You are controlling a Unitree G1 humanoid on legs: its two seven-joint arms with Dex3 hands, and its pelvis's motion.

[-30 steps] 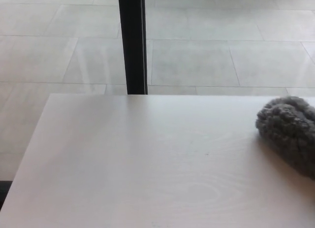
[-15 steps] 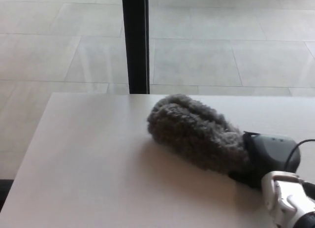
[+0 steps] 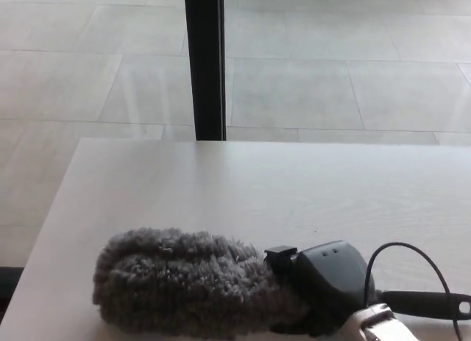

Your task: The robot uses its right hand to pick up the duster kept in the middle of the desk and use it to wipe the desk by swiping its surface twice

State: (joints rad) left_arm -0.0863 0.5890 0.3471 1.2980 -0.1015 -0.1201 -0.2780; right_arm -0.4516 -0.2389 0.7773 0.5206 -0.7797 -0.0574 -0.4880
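A grey fluffy duster (image 3: 184, 282) lies flat on the white desk (image 3: 294, 186), near its front left corner. My right hand (image 3: 324, 282) comes in from the lower right and is shut on the duster's right end, its black shell covering that end. The duster's black handle (image 3: 423, 304) sticks out to the right behind the hand, with a thin black cable looping above it. My left hand does not show.
A black vertical post (image 3: 206, 61) stands just beyond the desk's far edge, left of centre. Pale floor tiles (image 3: 331, 83) lie beyond. The desk's left edge runs diagonally down to the lower left corner of the picture.
My right hand has swept the duster from the desk's right side across the middle to the front left, coming closer to the near edge. The camera has shifted slightly.
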